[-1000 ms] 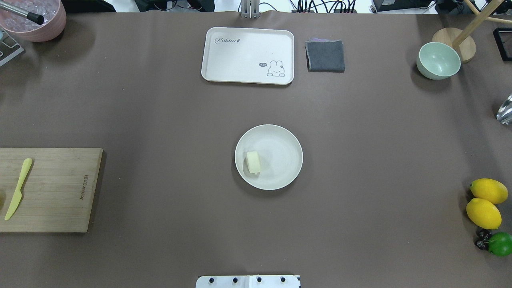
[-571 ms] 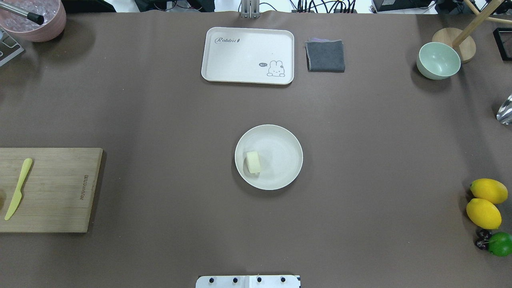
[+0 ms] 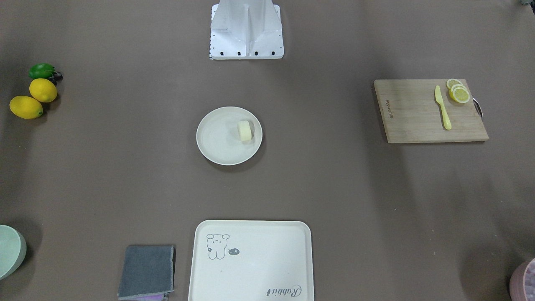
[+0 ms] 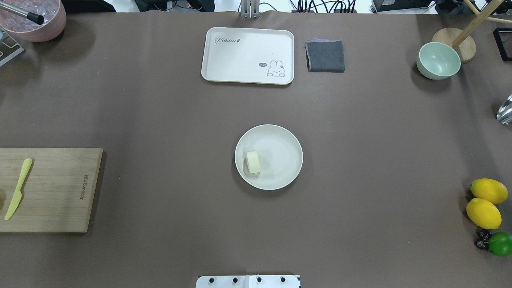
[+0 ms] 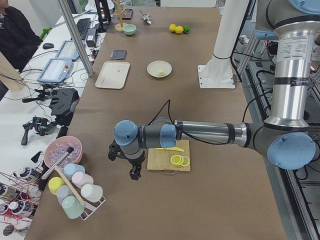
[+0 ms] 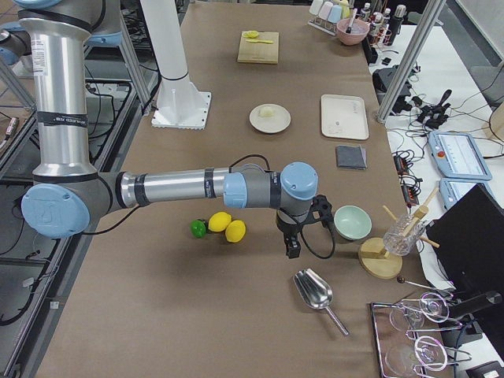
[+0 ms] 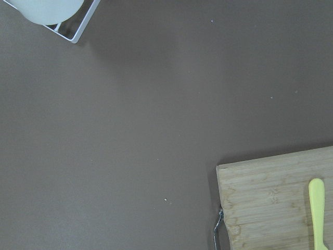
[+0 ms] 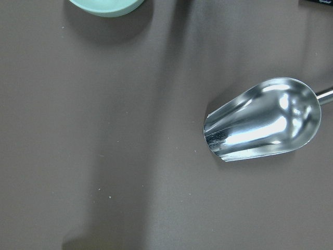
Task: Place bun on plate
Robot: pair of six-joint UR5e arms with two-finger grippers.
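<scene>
On the plate [image 4: 285, 154] sits the bun [image 4: 253, 162]; only side views show left pincer [image 5: 133, 175], right pincer [image 6: 292, 250], openness unclear.

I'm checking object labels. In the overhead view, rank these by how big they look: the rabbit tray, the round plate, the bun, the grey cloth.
Largest to smallest:
1. rabbit tray
2. plate
3. grey cloth
4. bun, resting on the plate
</scene>
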